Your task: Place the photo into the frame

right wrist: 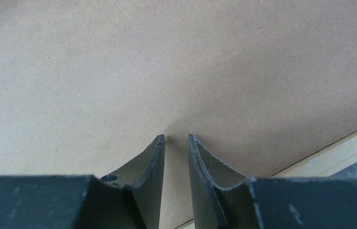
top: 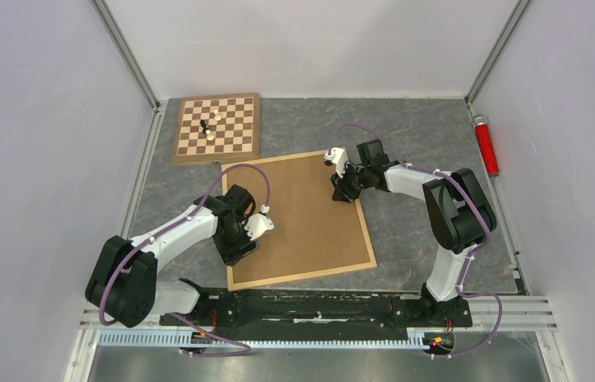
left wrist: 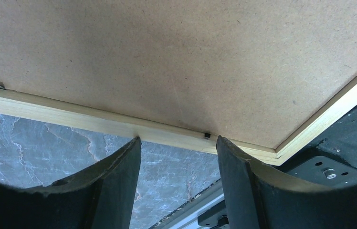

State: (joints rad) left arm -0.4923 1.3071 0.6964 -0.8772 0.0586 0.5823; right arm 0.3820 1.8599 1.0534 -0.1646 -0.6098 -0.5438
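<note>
chessboard [top: 216,127] lies just past the far left corner of the frame [top: 302,275]. left claw [left wrist: 176,143] hangs at the frame's near left edge, jaws apart, empty. frame flat on the tabletop, back up, backing board [top: 310,215] seated, long axis near to far. photo unseen, probably underneath; securing likely remains. right claw [right wrist: 176,138] sits over the backing by the frame's right edge, jaws barely apart, empty.

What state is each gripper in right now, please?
Left gripper: open, empty, at the frame edge.
Right gripper: narrowly open, empty, over the backing board.
</note>
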